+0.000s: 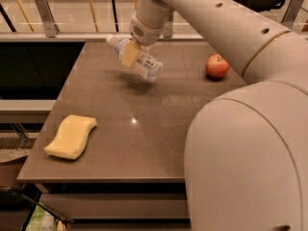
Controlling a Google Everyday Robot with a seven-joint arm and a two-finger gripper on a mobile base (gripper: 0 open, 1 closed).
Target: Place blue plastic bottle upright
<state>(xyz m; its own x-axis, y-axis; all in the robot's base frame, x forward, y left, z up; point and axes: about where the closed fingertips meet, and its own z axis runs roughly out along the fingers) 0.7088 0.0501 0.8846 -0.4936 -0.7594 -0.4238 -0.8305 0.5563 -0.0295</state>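
Reaching up from the lower right of the frame, the robot's thick cream arm fills the right side and narrows toward the upper centre. There its wrist bends downward over the far part of the table. The end effector hangs at the tip of that wrist, just below the railing at the top of the frame. It is clamped across the blue plastic bottle, with one tan pad pressed flat against the bottle's near side.

The bottle is in the air above the table and casts a dark shadow on the surface under it. It is tilted, with its white cap pointing to the upper left and its clear ribbed base lower, toward the right. Its pale label is partly hidden behind the pad, and no writing on it can be read.

A red apple sits on the table to the right of the bottle, well apart from it. A yellow sponge lies near the table's lower left corner.
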